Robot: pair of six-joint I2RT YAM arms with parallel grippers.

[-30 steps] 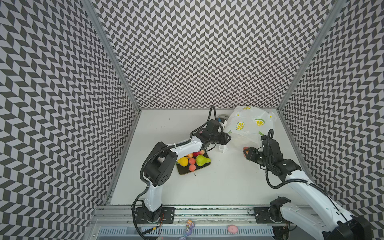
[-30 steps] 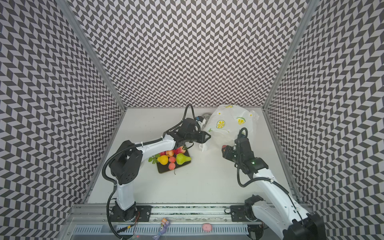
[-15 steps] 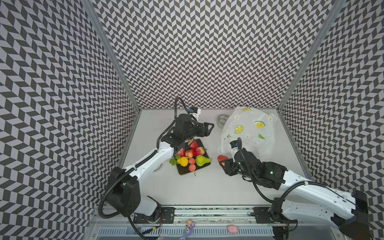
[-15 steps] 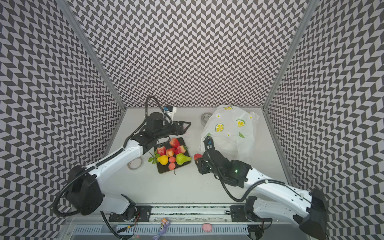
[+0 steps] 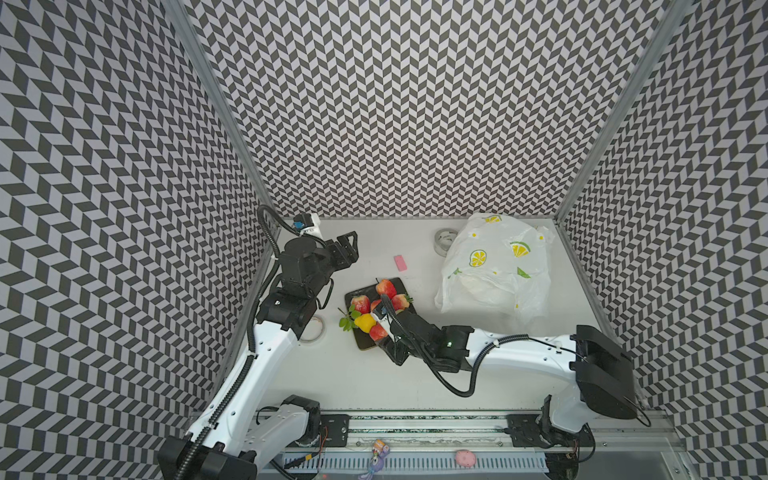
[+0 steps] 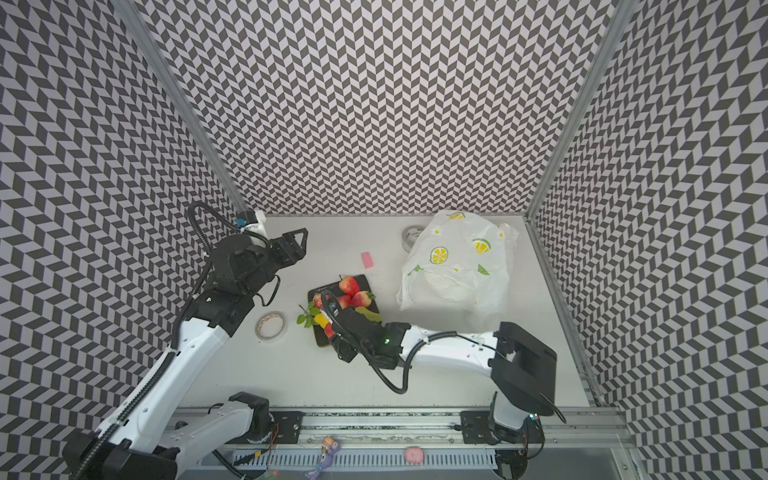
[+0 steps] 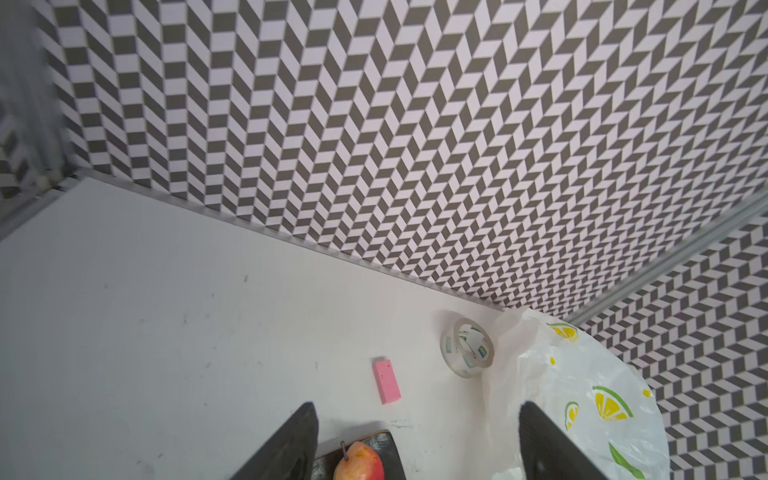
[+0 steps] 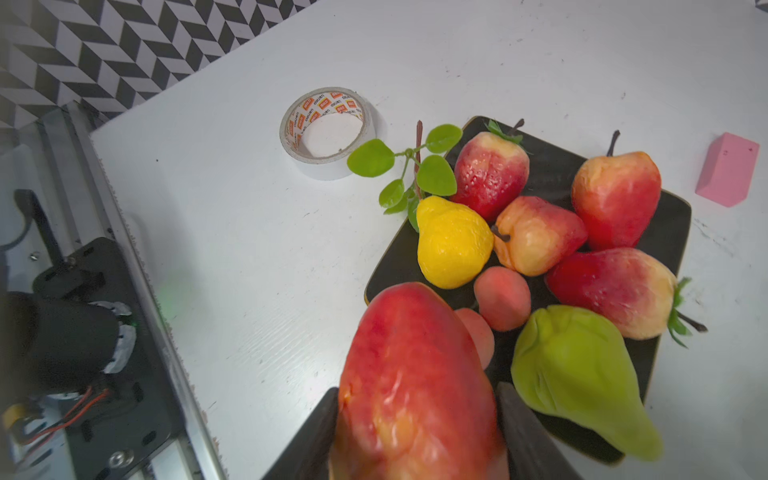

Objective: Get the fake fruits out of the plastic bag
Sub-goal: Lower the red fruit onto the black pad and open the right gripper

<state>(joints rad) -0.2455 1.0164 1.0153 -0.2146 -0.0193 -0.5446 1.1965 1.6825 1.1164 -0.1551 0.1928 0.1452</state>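
**Red fruit in the right pincer, over the tray**

The right pincer (image 8: 417, 390) was closed on a red fruit (image 8: 411, 365), its jaws pressing the two flanks. It held the fruit over the edge of the black tray (image 8: 552, 178).

The rest of the fake fruits lay on the tray ahead of this pincer. The green pear (image 8: 577, 370) was just beside it, the yellow fruit (image 8: 451, 243) farther on, and several red ones beyond.

The left pincer (image 7: 417, 409) stood wide open and empty, well apart from the tray.

The bag (image 5: 494, 270) sat slumped on the surface (image 5: 374, 374), well behind the right pincer. Whether any fruit remained inside could not be told.

Judgement:
- **Fruits:** they looked light, glossy and slightly soft, so likely to slip. Grip across the belly, not the tapered end.
- **Bag:** the film looked thin and limp. Take it by the mouth edge.
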